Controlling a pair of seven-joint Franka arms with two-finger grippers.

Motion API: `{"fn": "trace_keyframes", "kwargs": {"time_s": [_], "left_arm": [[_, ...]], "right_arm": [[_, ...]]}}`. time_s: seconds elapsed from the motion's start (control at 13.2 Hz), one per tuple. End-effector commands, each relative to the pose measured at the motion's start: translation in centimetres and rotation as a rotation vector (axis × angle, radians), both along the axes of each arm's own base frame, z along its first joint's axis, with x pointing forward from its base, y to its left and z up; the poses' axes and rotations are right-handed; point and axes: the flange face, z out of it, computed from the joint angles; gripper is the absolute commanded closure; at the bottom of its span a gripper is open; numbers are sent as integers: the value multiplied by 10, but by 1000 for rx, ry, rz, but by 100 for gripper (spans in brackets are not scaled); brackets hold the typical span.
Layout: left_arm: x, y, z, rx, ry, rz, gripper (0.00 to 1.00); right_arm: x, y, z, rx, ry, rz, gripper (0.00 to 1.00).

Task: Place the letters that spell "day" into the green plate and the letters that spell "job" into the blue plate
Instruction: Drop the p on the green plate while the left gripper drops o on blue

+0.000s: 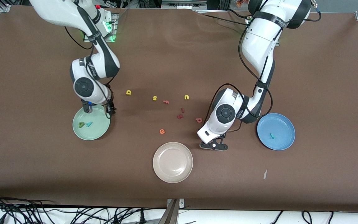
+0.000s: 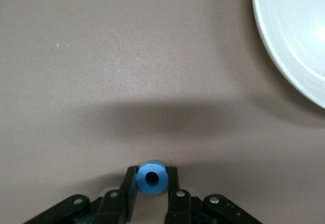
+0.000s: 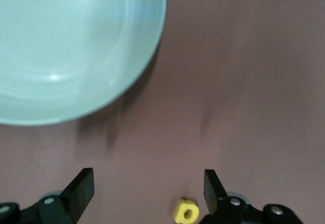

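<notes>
On the brown table [image 1: 179,56] we saw the left gripper [image 2: 151,196] pinching the blue "o" [image 2: 151,178] beside the beige plate [image 2: 294,36], the right gripper [image 3: 149,186] spread wide beside the green plate [image 3: 76,56].

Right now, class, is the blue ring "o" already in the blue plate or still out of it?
Out. The blue ring "o" sits pinched in the left gripper low over bare table; the blue plate holds only a teal letter.

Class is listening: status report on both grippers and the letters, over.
Left gripper shut on blue "o", beside beige-white plate. Right gripper open at green plate rim. Green letter and teal "y" plated. Nothing blocking.
</notes>
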Motion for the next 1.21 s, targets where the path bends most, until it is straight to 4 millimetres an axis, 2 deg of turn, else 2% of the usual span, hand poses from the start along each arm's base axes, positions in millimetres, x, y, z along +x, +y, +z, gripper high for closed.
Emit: {"fn": "trace_keyframes", "kwargs": {"time_s": [0.0, 0.15, 0.3, 0.38, 0.53, 0.76, 0.98, 1.13], "left_arm": [[18, 32, 37, 66, -29, -99, 88], [32, 83, 71, 93, 43, -212, 83], [41, 124, 85, 94, 73, -316, 83], [41, 145, 91, 91, 98, -338, 84], [25, 171, 94, 86, 139, -375, 86], [4, 213, 94, 86, 151, -408, 87], [-15, 257, 73, 75, 106, -450, 88], [-28, 271, 59, 78, 79, -510, 89]], "right_arm": [[-30, 9, 3, 16, -4, -38, 4], [-45, 14, 0, 16, -50, -123, 6], [-47, 13, 3, 14, -68, -166, 7], [-45, 14, 4, 21, -77, -172, 6], [-43, 17, 5, 43, -115, -219, 6], [-47, 26, 3, 51, -132, -230, 6], [-59, 30, -11, 57, -142, -214, 6], [-63, 31, -19, 54, -137, -209, 6]]}}
